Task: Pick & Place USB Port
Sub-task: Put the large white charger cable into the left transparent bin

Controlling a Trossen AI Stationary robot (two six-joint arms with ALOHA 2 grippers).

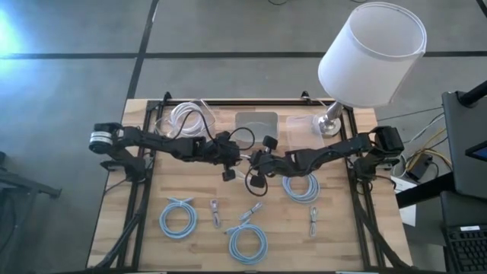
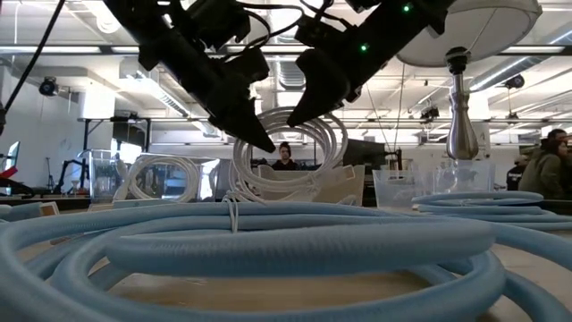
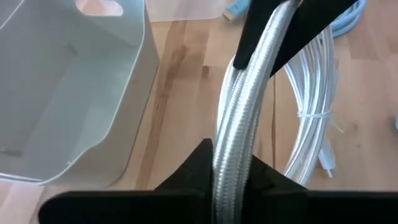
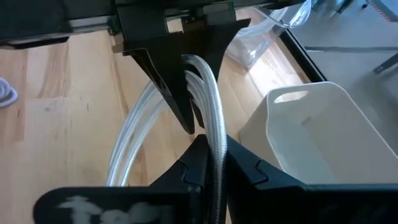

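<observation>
Low view: white cable coil (image 2: pixel 290 161) upright, between both pincers.

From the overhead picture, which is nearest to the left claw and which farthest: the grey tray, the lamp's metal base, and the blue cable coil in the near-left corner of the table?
Measured from the left gripper, at the table's middle:
1. Grey tray, just behind it toward the far edge.
2. Blue cable coil, toward the near-left corner.
3. Lamp base, off at the far right.
The coil and the lamp base are nearly tied.
</observation>
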